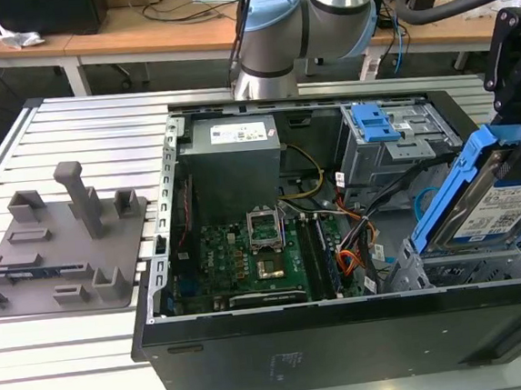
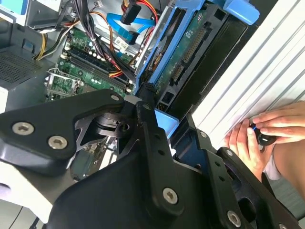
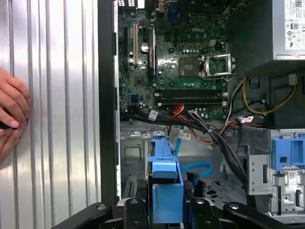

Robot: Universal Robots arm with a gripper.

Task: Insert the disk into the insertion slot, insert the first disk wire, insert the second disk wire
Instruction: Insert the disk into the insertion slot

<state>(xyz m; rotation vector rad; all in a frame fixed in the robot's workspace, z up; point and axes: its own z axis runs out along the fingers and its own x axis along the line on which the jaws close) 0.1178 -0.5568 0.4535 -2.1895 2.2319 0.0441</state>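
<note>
Currently gripper (image 1: pixel 519 104) pinches the disk (image 1: pixel 508 203) by the upper end of its blue frame (image 1: pixel 464 177), jaws pressed tight on it. Disk hangs tilted, lower end at the insertion slot (image 1: pixel 412 276), contact unclear, in the computer case (image 1: pixel 346 343) corner on the exterior view's right. Person's hands hold a small black object at the ribbed table's edge, away from the case wall.

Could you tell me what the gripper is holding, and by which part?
The gripper holds the disk, clamped on one end of its blue frame.
</note>
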